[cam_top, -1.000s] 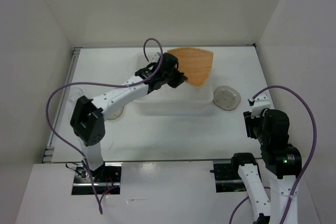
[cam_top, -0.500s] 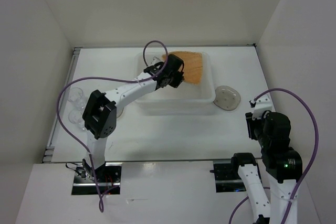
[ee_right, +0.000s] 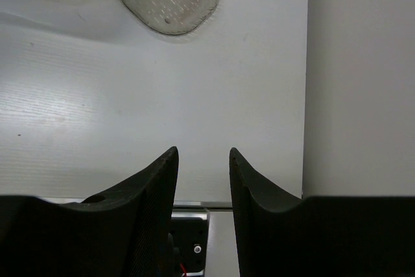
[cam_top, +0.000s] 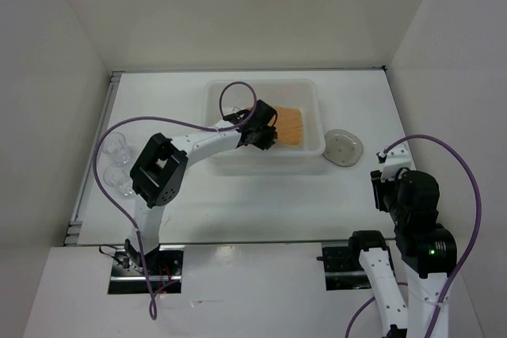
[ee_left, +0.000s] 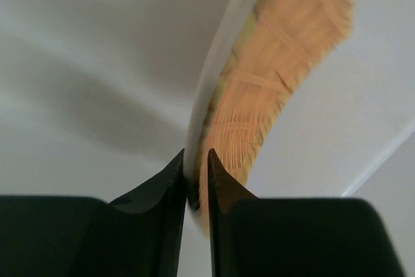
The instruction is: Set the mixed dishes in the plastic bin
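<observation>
with the orange plate [cam_top: 290,124] low inside the bin [cam_top: 238,162], its rim seemingly pinched in the narrow left gripper [ee_left: 195,158], open wide, then lift straight up so it settles flat; the right gripper [ee_right: 203,154] hangs empty, half open.

Plastic bin [cam_top: 263,85]: on the table [cam_top: 238,211], toward the back, about mid-width.
Triangular plate [cam_top: 291,124]: inside the bin, in its right half, its near edge between the fingers of the left gripper [ee_left: 194,155].
Round plate [cam_top: 343,149]: on the table, just right of the bin.
Glass [cam_top: 119,148]: near the table's left edge, well left of the bin.
Right gripper [ee_right: 202,154]: at the front right, the round plate ahead of it.
</observation>
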`<state>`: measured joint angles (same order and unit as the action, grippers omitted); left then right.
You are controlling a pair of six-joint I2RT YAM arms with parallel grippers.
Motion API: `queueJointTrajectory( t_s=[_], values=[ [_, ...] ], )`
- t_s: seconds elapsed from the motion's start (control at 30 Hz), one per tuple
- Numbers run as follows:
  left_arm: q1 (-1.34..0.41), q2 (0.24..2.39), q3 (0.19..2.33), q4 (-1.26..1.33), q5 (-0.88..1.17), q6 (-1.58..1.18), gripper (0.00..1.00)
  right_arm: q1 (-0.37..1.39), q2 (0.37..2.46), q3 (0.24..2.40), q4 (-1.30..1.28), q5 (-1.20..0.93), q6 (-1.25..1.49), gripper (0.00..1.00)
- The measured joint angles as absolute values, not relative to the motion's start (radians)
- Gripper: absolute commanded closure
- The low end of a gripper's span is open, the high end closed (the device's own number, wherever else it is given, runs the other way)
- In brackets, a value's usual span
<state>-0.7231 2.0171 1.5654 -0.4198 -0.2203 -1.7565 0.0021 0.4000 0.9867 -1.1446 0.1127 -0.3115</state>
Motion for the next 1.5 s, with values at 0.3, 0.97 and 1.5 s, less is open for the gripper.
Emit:
queueJointTrajectory(
  t_s=[0.3,0.97,1.5],
  values=[
    [-0.715,2.077,1.571,-0.326,-0.139,-1.736,0.22,0.002,0.394,0.987,-1.145,0.113,-0.311,0.59],
    [-0.607,1.624,1.85,-0.53,-0.213,-0.852,0.0,-0.054,0.736,1.259,-1.034,0.183,-0.259,0.01],
    [-0.605,1.165,1.275,-0.568,-0.106,-0.442,0.0,-0.48,1.743,1.423,-1.163,-0.273,-0.381,0.01]
  ],
)
